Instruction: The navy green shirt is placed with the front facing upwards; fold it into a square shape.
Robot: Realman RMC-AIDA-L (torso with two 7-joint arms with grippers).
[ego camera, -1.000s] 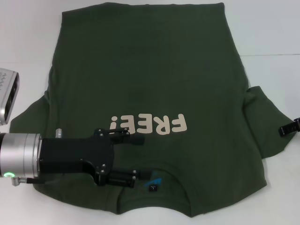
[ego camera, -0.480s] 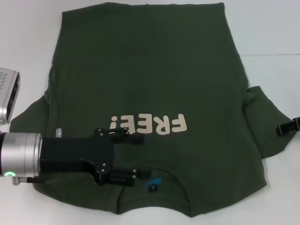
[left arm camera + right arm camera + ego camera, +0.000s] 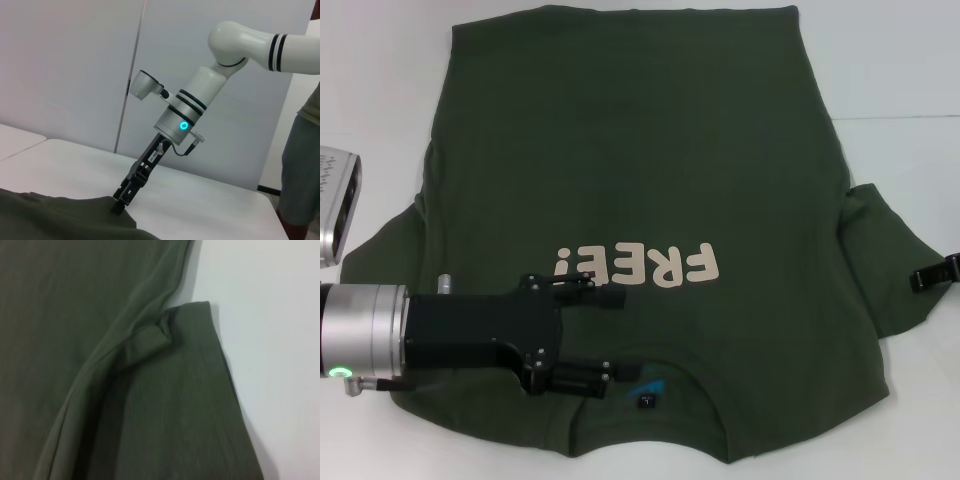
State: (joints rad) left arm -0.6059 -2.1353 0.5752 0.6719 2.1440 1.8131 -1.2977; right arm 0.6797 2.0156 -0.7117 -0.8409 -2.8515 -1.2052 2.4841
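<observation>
Down at seven o'clock, the left claw [image 3: 618,338] is spread wide open over one shirt [image 3: 640,160]. At three o'clock, the right claw [image 3: 932,273] touches a sleeve; I cannot tell its grip.

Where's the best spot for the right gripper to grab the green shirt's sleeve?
Probably the outer hem of the sleeve of the navy green shirt, coming from the robot's right over the bare table. That edge lies flat and exposed, and the right gripper sits at it already.
</observation>
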